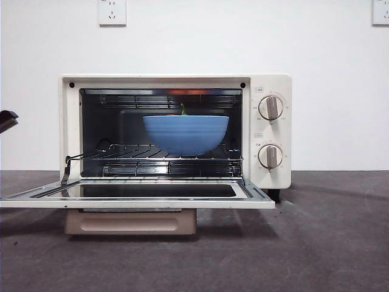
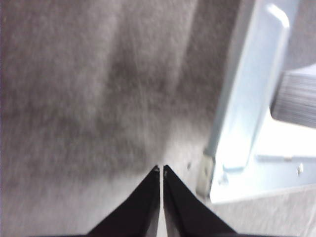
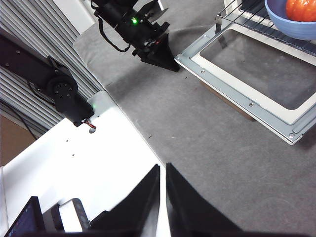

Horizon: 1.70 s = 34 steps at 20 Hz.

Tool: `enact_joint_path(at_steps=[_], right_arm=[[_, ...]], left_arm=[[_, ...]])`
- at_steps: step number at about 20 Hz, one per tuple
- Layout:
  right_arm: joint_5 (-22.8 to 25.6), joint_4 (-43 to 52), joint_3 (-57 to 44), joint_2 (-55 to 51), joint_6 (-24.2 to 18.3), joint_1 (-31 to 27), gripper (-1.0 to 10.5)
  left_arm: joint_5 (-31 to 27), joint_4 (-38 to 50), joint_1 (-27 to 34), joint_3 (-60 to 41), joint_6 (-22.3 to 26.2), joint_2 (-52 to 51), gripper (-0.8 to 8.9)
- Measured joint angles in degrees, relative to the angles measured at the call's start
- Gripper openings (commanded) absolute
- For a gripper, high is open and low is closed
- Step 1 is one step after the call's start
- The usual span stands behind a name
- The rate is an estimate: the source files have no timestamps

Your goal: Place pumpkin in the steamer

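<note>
Outward from the left gripper (image 2: 162, 169): its two black jaws are pressed together with only a hairline slit between them, nothing between them, tips low over the grey table mat (image 2: 89, 98) just beside a corner of the steamer's lowered door (image 2: 247, 113). In the front view this gripper shows only as a dark tip (image 1: 7, 119) at about 9 o'clock of the steamer (image 1: 270, 131). The right wrist view also shows it as the black pointed end (image 3: 157, 53) of the other arm, close to the door's near corner.

Right gripper (image 3: 163, 168): jaws likewise closed to a thin gap and empty, held well back from the steamer above the mat and a white board (image 3: 84, 163).

Steamer: door folded down flat, glass panel facing up; wire rack (image 1: 127, 152) inside; two round knobs (image 1: 270, 107) at 3 o'clock of the cavity. A ribbed blue bowl (image 1: 186, 134) stands on the rack. The pumpkin (image 3: 302, 9) lies inside the bowl; from the front only its green stem (image 1: 182, 110) rises above the rim at 12 o'clock.
</note>
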Motion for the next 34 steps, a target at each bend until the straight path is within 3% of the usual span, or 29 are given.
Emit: enact_joint_path(at_steps=[11,19,34], right_arm=[[0.0,0.0,0.0,0.0,0.2,0.0,0.1],[0.7,0.0,0.0,0.1,0.6,0.0,0.1],[0.9,2.2,0.0,2.5,1.4,0.0,0.1]], left_arm=[[4.4,5.2,0.7,-0.1,-4.2,2.2,0.14],[10.9,6.1,1.6,0.7,-5.9,2.2,0.14],[15.8,7.4,1.1,16.9,-7.6,-2.1,0.14]])
